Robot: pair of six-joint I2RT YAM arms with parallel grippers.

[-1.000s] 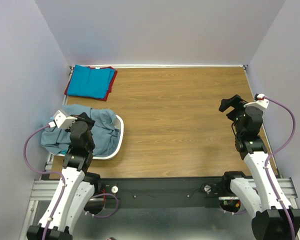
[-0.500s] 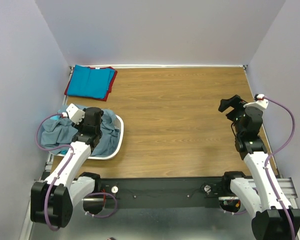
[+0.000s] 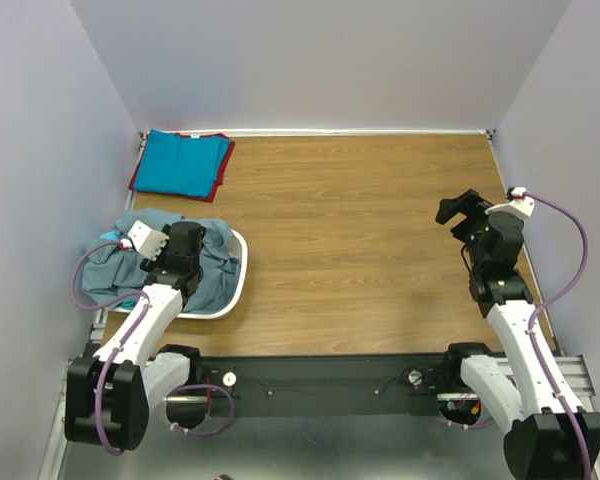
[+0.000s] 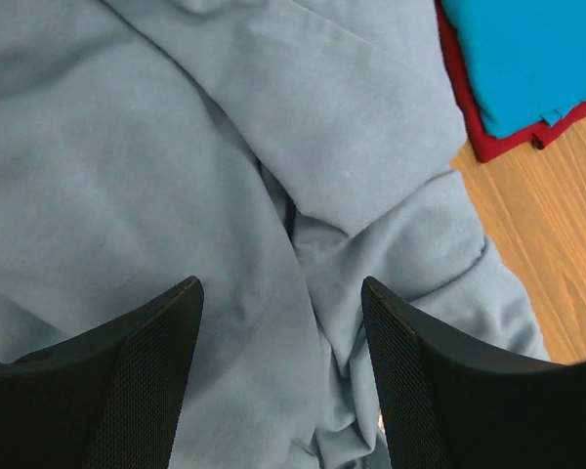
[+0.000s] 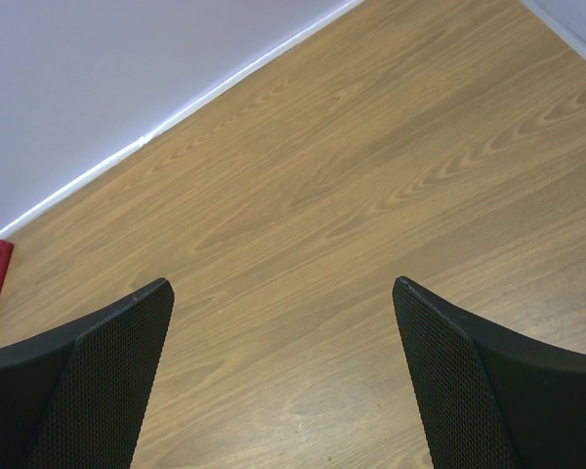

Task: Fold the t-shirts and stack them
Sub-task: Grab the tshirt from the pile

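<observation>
Left gripper (image 4: 281, 293): released; the jaws stand wide apart over the cloth with nothing pinched between them.
Right gripper (image 5: 281, 285): released and empty, hanging above bare table (image 3: 360, 220) at the right of the top view.
Grey-blue shirt (image 4: 176, 147): crumpled, not yet folded. It is heaped in the white basket (image 3: 242, 268) at the left of the top view and spills over the basket's left side.
Folded stack: a turquoise shirt (image 3: 180, 162) lies flat on a red shirt (image 3: 220, 180) in the upper left corner of the top view, just behind the basket. Only the red shirt's edge shows.
Change, left arm: a second ago it reached straight up from its base to the basket. Since then its lower links have swung out to the left, and the wrist now sits over the middle of the heap, well lower but hardly shifted sideways.
Change, right arm: almost none; it is parked in the same spot.
Change, cloth: the heap's outline looks the same, so I judge it has not been lifted.
Meaning for the task: this is the approach to a pick. Two shirts look done; this one and at least one more are left.
Next move calls for: lowering onto a ridge of cloth, closing, and drawing the shirt out onto open table for folding.
Risk: the heap is thick and tangled, so a shallow pinch may catch only one layer or drag the light basket.
</observation>
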